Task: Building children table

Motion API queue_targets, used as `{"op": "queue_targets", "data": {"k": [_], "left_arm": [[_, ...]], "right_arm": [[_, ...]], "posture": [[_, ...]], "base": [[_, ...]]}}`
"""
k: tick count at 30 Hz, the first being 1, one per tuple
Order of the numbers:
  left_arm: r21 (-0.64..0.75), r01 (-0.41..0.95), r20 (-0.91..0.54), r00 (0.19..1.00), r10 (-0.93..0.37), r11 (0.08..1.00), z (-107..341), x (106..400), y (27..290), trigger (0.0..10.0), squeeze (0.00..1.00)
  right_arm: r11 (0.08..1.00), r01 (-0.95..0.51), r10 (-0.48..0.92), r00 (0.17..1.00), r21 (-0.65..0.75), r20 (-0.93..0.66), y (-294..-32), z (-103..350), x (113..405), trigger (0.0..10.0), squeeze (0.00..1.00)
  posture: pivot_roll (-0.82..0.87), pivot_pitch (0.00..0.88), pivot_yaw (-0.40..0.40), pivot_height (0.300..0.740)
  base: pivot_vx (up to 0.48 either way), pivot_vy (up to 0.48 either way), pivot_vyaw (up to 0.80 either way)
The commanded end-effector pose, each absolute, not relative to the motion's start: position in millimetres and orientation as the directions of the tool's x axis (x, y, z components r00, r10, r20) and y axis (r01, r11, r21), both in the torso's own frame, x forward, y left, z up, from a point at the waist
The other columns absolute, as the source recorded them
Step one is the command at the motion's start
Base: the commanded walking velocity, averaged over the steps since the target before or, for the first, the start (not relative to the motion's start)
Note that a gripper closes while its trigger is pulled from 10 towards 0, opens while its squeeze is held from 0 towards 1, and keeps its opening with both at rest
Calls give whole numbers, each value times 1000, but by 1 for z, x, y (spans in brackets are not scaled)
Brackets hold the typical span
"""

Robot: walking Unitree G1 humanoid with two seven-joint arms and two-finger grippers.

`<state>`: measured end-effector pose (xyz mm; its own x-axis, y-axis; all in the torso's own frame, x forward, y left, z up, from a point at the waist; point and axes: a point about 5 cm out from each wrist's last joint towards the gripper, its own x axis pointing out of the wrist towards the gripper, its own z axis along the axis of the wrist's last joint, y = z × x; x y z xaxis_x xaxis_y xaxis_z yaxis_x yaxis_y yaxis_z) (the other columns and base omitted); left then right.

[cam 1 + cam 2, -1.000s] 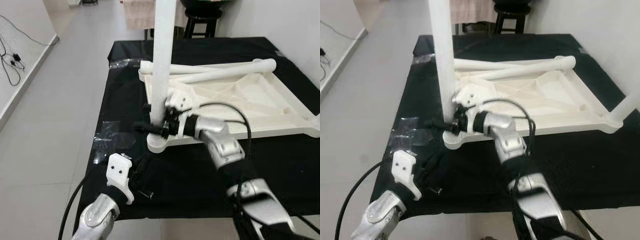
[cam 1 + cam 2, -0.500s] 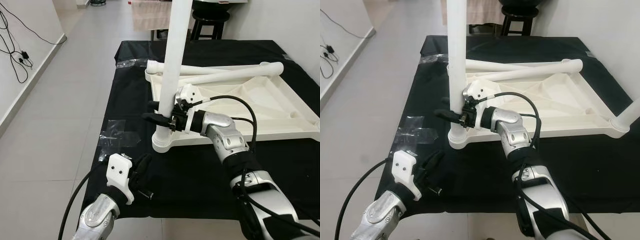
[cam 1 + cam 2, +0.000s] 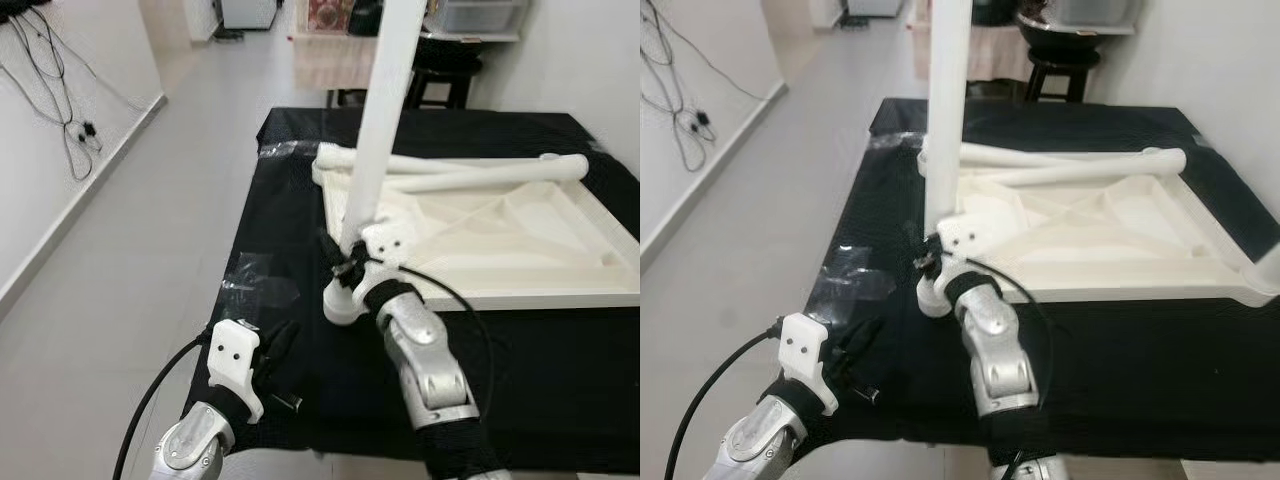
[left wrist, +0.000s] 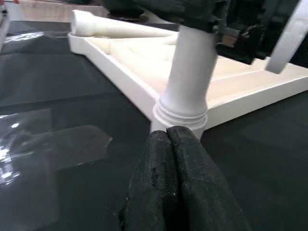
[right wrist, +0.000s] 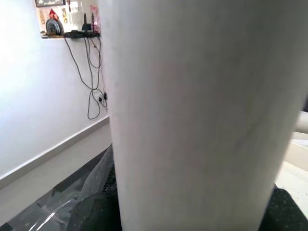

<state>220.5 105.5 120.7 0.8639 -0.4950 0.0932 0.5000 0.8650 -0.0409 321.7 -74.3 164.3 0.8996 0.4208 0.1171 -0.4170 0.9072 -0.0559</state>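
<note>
Leg [image 3: 380, 120] upright in corner socket | right end effector [image 3: 345, 268] clamps base

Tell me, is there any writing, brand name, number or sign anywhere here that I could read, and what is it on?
None can be read.
White table leg held by the right gripper: plain, no markings.
Upturned white tabletop: no lettering.
White wrist mount on the left gripper: screw holes, no text.
Small items on the wall shelf: too blurred to read.
</note>
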Motion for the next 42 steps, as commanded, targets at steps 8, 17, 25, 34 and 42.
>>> {"op": "queue_targets", "data": {"k": [8,17,25,34,42], "left_arm": [[-43,504,84,862,-500,863,118,220,104,10000,0],[-48,506,86,861,-501,861,118,221,103,10000,0],[-51,506,89,861,-500,861,118,222,101,10000,0],[-53,506,89,861,-501,861,118,222,101,10000,0],[-53,505,89,862,-500,861,118,221,101,10000,0]], "right_arm": [[931,-353,355,935,-95,12,-85,152,336,10000,741],[855,-512,518,849,-80,100,-86,182,346,10000,373],[444,-873,892,453,-203,4,-97,204,353,10000,0],[368,-919,928,374,-143,-13,-101,209,362,2627,0],[368,-919,928,372,-141,-7,-106,207,365,0,0]], "posture": [[43,116,-28,740],[42,112,-33,740],[47,104,-37,740],[51,102,-37,740],[53,102,-35,740]], "base": [[0,0,0],[0,0,0],[0,0,0],[0,0,0],[0,0,0]]}}
